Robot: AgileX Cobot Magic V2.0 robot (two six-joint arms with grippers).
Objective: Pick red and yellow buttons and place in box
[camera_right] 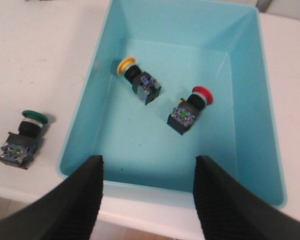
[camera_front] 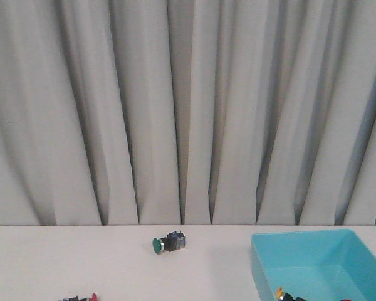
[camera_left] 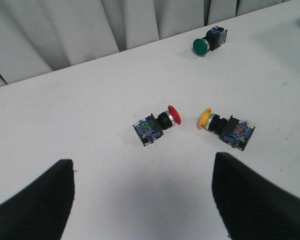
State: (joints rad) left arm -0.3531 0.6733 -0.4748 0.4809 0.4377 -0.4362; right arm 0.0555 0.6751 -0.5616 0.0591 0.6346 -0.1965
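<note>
In the left wrist view a red button [camera_left: 157, 124] and a yellow button [camera_left: 227, 127] lie on their sides on the white table, caps facing each other. My left gripper [camera_left: 142, 200] is open and empty, a short way from them. The red one just shows at the front view's bottom edge [camera_front: 88, 297]. The turquoise box [camera_right: 250, 100] holds another yellow button [camera_right: 140, 80] and another red button [camera_right: 190, 110]. My right gripper [camera_right: 147, 200] is open and empty over the box's near rim. The box is at the right in the front view [camera_front: 319, 260].
A green button [camera_front: 168, 242] lies on the table left of the box, also in the left wrist view [camera_left: 210, 41]. A green button [camera_right: 22, 135] lies just outside the box wall. The table edge runs just under the right fingers. Grey curtains hang behind.
</note>
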